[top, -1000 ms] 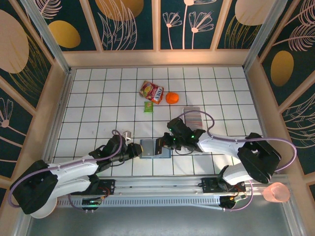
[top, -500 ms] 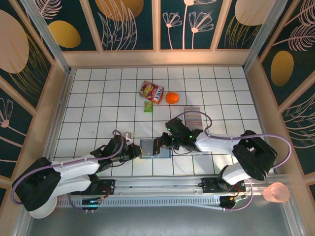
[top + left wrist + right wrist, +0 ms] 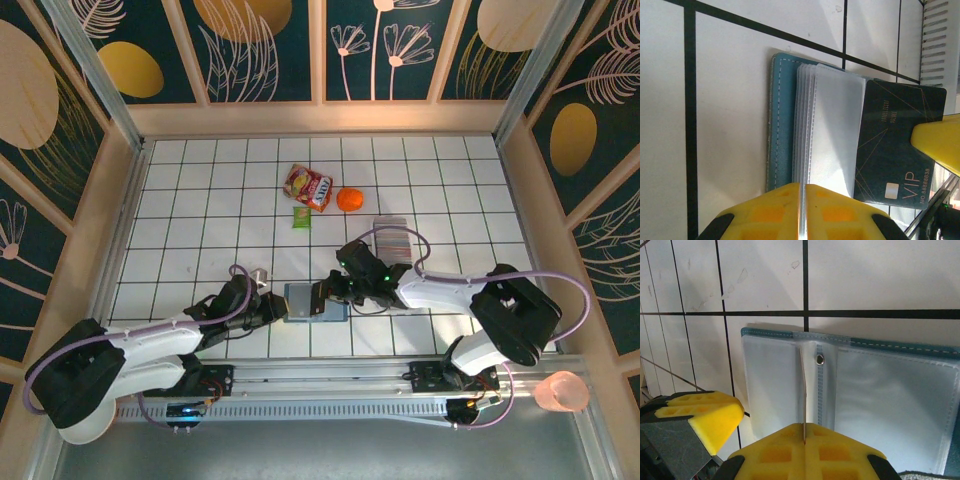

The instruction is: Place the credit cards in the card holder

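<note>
Teal card holder (image 3: 782, 120), edge in left pincer (image 3: 801, 192)

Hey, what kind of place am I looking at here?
Probably a lab robot test cell, not a lived-in room: a white gridded tabletop boxed in by patterned wall panels, and two robot arms bolted to a metal rail at its near edge, over a teal card holder.

left gripper (image 3: 280, 305) closed, low, arm reaching right | right gripper (image 3: 322, 293) closed, low, reaching left
</note>
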Robot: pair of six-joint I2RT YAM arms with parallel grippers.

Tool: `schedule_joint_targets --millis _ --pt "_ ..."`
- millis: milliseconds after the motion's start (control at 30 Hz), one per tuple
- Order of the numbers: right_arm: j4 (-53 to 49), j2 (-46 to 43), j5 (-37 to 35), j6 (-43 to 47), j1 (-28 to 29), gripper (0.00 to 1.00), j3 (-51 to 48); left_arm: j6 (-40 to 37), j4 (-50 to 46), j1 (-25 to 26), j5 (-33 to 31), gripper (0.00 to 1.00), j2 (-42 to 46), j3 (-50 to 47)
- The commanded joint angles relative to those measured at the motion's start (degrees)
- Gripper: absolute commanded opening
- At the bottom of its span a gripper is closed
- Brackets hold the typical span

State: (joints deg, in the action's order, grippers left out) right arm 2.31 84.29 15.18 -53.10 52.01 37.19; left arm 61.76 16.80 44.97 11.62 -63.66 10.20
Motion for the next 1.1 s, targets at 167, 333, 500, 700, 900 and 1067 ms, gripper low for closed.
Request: schedule_joint_targets --millis 167,333,500,700,900,1067 --pt "0.6 1.9 2.0 -1.3 0.5 0.00 -0.9 -0.8 2.2 0.1 1.5 0.11 -1.5 1.2" --pt "2.1 2.2 2.7 -1.5 0.8 0.00 -1.3 -0.9 2.4 0.2 1.8 0.11 -2.5 1.3" --pt "3.4 2.5 3.1 -2.0 0.8 0.00 -1.9 -0.9 2.4 0.2 1.7 0.10 -2.9 1.2" --pt "5.7 2.8 3.7 -2.4 0.8 0.00 -2.6 -1.0 2.1 0.1 1.4 0.10 -3.1 1.1" --pt "7.1 3.3 3.4 -3.3 0.8 0.00 -3.0 -1.0 2.1 0.2 1.2 0.10 -3.4 1.1" --pt "8.0 4.5 2.9 -4.0 0.8 0.00 -2.6 -1.0 2.0 0.2 1.2 0.09 -3.5 1.1"
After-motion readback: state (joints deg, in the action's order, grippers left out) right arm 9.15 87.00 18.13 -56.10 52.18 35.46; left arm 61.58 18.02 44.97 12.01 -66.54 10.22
